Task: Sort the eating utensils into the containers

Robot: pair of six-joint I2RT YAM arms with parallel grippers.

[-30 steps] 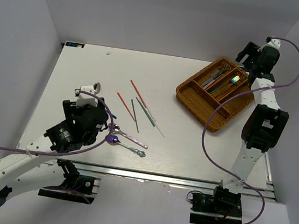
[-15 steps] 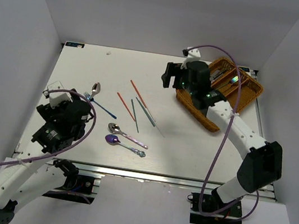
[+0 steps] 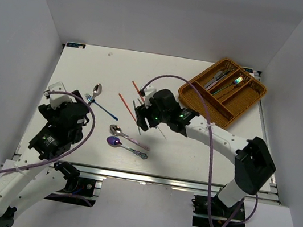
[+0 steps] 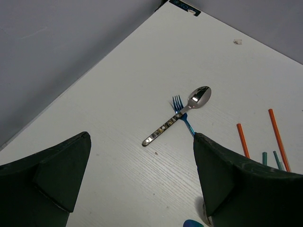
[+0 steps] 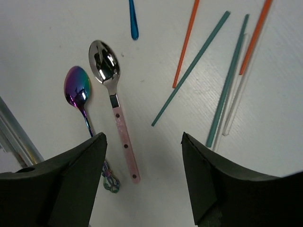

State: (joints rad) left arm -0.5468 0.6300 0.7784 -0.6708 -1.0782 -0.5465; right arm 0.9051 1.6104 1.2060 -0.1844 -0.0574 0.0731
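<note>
Top: shows wicker tray (image 3: 237,104), part-filled, far right on white table (image 3: 90,63), grey walls (image 3: 166,18) around.

Left wrist: shows left gripper (image 4: 142,138) spread wide, empty, facing silver spoon (image 4: 199,97) and blue fork (image 4: 179,103).

Right wrist: shows right gripper (image 5: 143,138) parted, empty, over pink-handled spoon (image 5: 113,99), iridescent spoon (image 5: 78,90), chopsticks (image 5: 191,66).

left gripper (image 4: 141,142) jaws wide apart above white table (image 4: 118,85) | silver spoon (image 4: 173,118) crossed with blue fork (image 4: 188,125) | right edge: 2 orange chopsticks (image 4: 242,139), teal chopsticks (image 4: 265,158) ends
</note>
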